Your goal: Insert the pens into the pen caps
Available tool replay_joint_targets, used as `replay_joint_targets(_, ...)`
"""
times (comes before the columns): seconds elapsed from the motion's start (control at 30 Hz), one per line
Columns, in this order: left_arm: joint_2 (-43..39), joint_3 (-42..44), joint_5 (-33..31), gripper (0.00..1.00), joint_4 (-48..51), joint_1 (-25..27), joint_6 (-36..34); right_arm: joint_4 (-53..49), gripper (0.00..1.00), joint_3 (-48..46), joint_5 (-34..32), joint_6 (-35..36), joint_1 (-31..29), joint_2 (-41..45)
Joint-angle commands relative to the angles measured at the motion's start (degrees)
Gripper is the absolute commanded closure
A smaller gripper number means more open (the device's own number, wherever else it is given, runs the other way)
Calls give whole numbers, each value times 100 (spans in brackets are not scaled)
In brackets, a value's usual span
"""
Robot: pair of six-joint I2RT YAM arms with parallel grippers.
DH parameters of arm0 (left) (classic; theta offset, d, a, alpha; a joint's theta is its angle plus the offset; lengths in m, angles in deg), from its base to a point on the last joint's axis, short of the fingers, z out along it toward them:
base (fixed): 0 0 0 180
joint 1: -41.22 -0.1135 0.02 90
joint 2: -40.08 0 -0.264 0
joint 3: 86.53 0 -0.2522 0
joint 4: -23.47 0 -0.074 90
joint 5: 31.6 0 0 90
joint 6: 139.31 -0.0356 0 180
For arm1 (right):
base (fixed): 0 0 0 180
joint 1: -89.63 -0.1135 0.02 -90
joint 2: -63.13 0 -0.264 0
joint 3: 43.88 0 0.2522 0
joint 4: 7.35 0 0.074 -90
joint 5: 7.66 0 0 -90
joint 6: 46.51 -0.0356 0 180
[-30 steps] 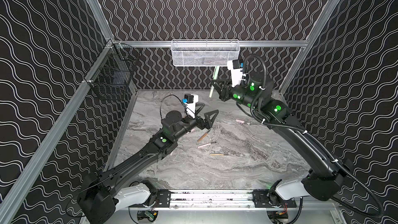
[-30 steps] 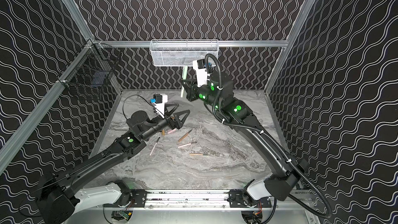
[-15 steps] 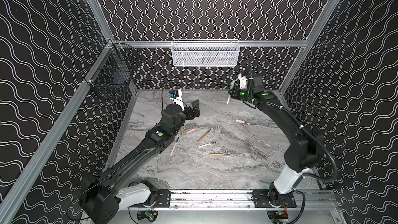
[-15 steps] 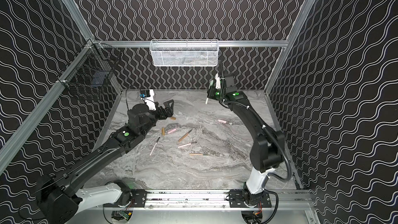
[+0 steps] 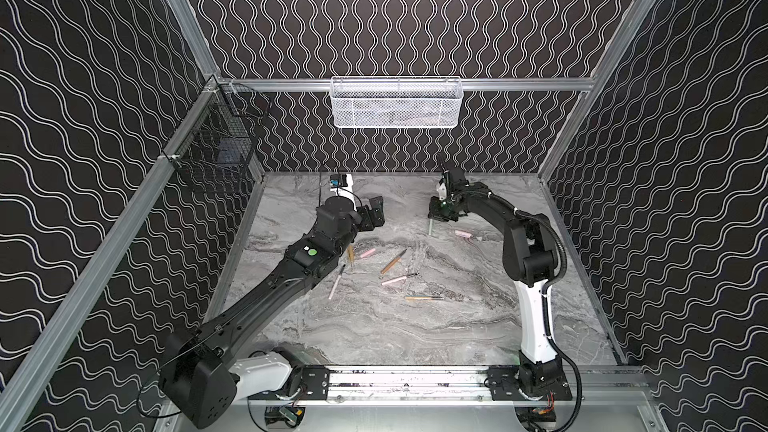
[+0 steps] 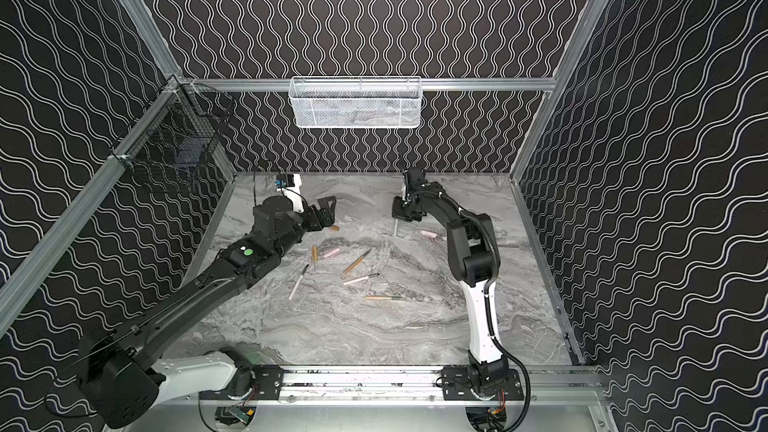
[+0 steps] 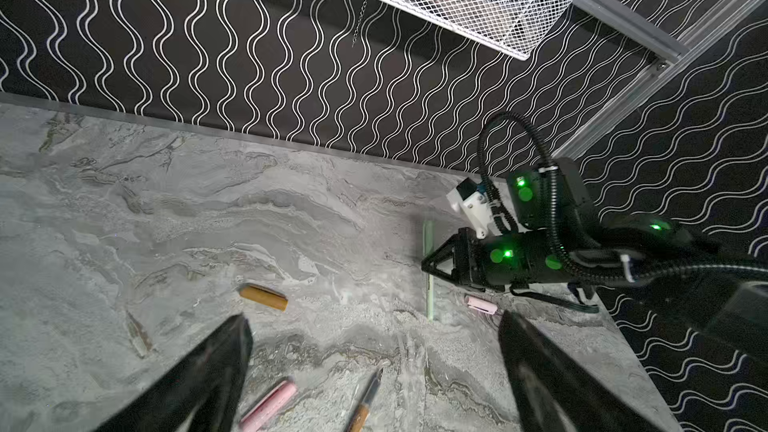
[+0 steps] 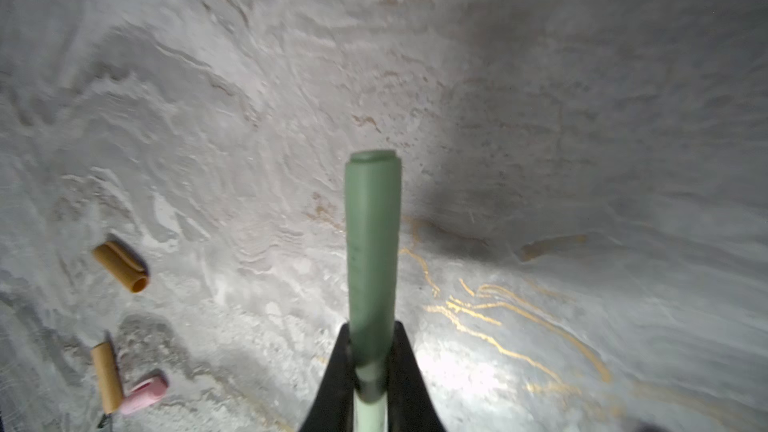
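White mesh basket [image 5: 395, 103] hangs on the back rail. Something pale grey lies in it, but the mesh hides what it is. Black wire basket [image 5: 216, 147] on the left rail holds a dark bluish item, can't identify it.

Table [image 5: 374, 326] is grey with a marble pattern. Walls [image 5: 395, 14] are black with white wavy lines, with an aluminium frame [image 5: 183, 14] at the corners.

Left gripper [image 5: 374, 211] is spread wide and empty, well above the back left of the table. Right gripper [image 5: 438, 211] is clamped on the green pen [image 5: 431, 227] at back centre-right, and the pen's end pokes out below it.

Loose pens [image 5: 394, 261] lie mid-table, two tan and two pink, all apart from each other. Caps [image 5: 367, 253]: a pink and a tan one lie near each other by the left arm. Another pink cap [image 5: 464, 234] lies near the right gripper.

View differences:
- A tan cap [image 6: 334, 227] just beside the left gripper shows in a top view. The left wrist view has it ahead of the open fingers [image 7: 224, 359].
- Only the right wrist view shows the grip close up: fingers pinch the pale barrel, and a wider green sleeve covers the far end, looks like its cap.
- Left wrist view shows the pen held near its middle. Can't tell if it touches the table.
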Motion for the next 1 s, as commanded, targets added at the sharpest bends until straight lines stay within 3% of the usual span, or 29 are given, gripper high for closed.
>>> replay_joint_targets(0.0,17,-53,86,4,-89,-5,-158,-416,90,303,35,56,-7,-254)
replay_joint_targets(0.97,219,-144,305,5,-109,-51,-361,-727,76,862,-638,-341,-198,-1000)
